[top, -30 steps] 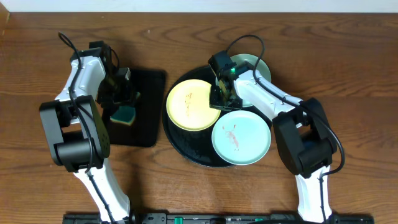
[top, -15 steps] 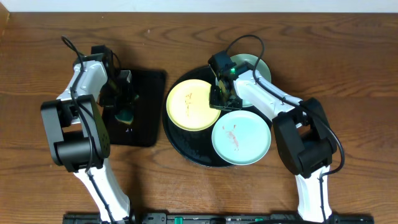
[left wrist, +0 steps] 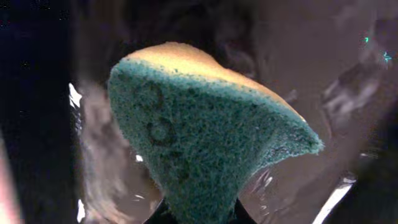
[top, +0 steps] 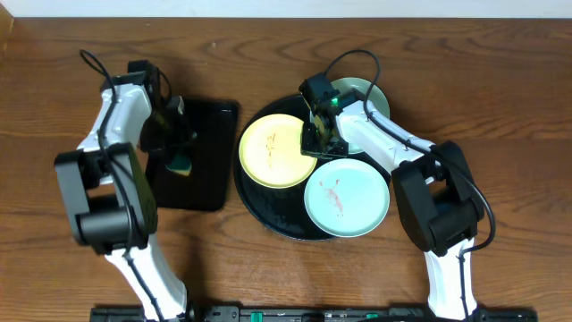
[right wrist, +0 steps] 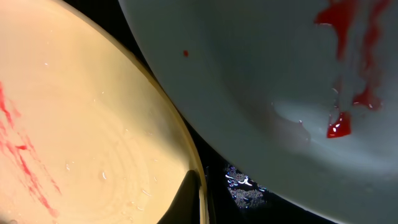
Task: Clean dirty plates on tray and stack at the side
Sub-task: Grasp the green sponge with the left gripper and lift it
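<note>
Three plates lie on the round black tray point(top: 260, 213): a pale yellow plate point(top: 273, 150) at the left, a mint-teal plate point(top: 347, 199) with red smears at the front, and another teal plate point(top: 368, 97) at the back, partly under the right arm. My right gripper point(top: 315, 141) is shut on the yellow plate's right rim; in the right wrist view one dark finger point(right wrist: 186, 198) lies on the yellow plate point(right wrist: 81, 137), next to the smeared teal plate point(right wrist: 261, 81). My left gripper point(top: 177, 143) is shut on a green-and-yellow sponge point(left wrist: 199, 143) over the rectangular tray.
A smaller rectangular black tray point(top: 213, 165) lies left of the round tray, under the sponge point(top: 182, 165). Bare wooden table point(top: 500, 107) surrounds both trays. Both arm bases stand at the front edge.
My left gripper has closed on the sponge, which now hangs pinched and bent in the jaws. The right arm and the plates have not moved.
</note>
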Robot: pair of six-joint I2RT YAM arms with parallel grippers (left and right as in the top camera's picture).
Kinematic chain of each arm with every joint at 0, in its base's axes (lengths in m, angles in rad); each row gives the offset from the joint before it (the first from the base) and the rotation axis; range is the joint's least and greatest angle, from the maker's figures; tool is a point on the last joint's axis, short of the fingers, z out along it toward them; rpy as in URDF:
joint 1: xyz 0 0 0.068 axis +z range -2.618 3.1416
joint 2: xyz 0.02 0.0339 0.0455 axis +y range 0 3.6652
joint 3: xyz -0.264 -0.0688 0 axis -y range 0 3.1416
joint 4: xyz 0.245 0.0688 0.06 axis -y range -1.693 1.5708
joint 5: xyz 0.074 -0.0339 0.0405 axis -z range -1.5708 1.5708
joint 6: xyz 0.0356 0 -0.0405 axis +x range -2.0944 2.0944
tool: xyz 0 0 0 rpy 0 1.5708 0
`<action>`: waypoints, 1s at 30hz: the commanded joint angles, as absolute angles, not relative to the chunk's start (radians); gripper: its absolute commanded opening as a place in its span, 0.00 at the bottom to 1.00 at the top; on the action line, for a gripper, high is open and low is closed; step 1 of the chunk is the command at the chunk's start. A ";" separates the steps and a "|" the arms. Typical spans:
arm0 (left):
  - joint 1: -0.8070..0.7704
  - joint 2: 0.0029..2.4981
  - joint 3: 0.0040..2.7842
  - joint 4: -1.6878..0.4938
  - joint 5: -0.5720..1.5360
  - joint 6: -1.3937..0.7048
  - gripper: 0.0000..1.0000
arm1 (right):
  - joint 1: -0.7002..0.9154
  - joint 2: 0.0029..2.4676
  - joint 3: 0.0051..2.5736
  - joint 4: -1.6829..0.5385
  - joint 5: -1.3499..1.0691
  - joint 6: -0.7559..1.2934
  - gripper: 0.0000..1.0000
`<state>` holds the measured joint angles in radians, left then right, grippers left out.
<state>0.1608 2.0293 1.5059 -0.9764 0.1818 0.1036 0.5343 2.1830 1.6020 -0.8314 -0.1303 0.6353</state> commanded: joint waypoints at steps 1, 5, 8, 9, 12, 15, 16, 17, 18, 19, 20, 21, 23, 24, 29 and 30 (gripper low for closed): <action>0.158 1.910 1.551 -0.982 0.194 0.052 0.07 | 0.551 2.222 1.600 -0.815 -0.102 0.642 0.01; 0.153 1.845 1.551 -0.981 0.195 0.019 0.07 | 0.551 2.222 1.600 -0.811 -0.102 0.642 0.01; 0.136 1.826 1.551 -0.983 0.195 -0.026 0.07 | 0.551 2.222 1.600 -0.811 -0.102 0.642 0.01; 0.125 1.826 1.551 -0.985 0.194 -0.038 0.07 | 0.551 2.222 1.600 -0.811 -0.102 0.642 0.01; 0.094 1.826 1.539 -0.979 0.186 -0.040 0.07 | 0.551 2.222 1.600 -0.811 -0.102 0.642 0.01; 0.067 1.826 1.533 -0.966 0.107 -0.075 0.08 | 0.551 2.222 1.600 -0.812 -0.102 0.642 0.01; 0.062 1.826 1.533 -0.966 0.084 -0.086 0.07 | 0.551 2.222 1.600 -0.812 -0.102 0.642 0.01; 0.058 1.826 1.533 -0.963 0.069 -0.089 0.07 | 0.551 2.222 1.600 -0.812 -0.102 0.642 0.01; 0.055 1.826 1.533 -0.962 0.065 -0.089 0.07 | 0.551 2.222 1.600 -0.812 -0.102 0.642 0.01; 0.054 1.826 1.533 -0.959 0.066 -0.089 0.07 | 0.551 2.222 1.600 -0.812 -0.102 0.642 0.01; 0.055 1.826 1.533 -0.959 0.066 -0.093 0.07 | 0.551 2.222 1.600 -0.812 -0.102 0.642 0.01; 0.055 1.826 1.533 -0.959 0.066 -0.093 0.07 | 0.551 2.222 1.600 -0.812 -0.102 0.642 0.01; 0.055 1.826 1.533 -0.959 0.066 -0.092 0.07 | 0.551 2.222 1.600 -0.812 -0.102 0.642 0.01; 0.055 1.826 1.533 -0.958 0.066 -0.092 0.07 | 0.551 2.222 1.600 -0.812 -0.102 0.642 0.01; 0.054 1.826 1.533 -0.955 0.066 -0.092 0.07 | 0.551 2.222 1.600 -0.812 -0.102 0.642 0.01; 0.054 1.826 1.533 -0.955 0.066 -0.092 0.07 | 0.551 2.222 1.600 -0.812 -0.102 0.642 0.01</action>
<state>0.0513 1.8275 1.5337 -0.9600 0.0818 -0.0795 0.5343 2.1830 1.6020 -0.8257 -0.1303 0.6357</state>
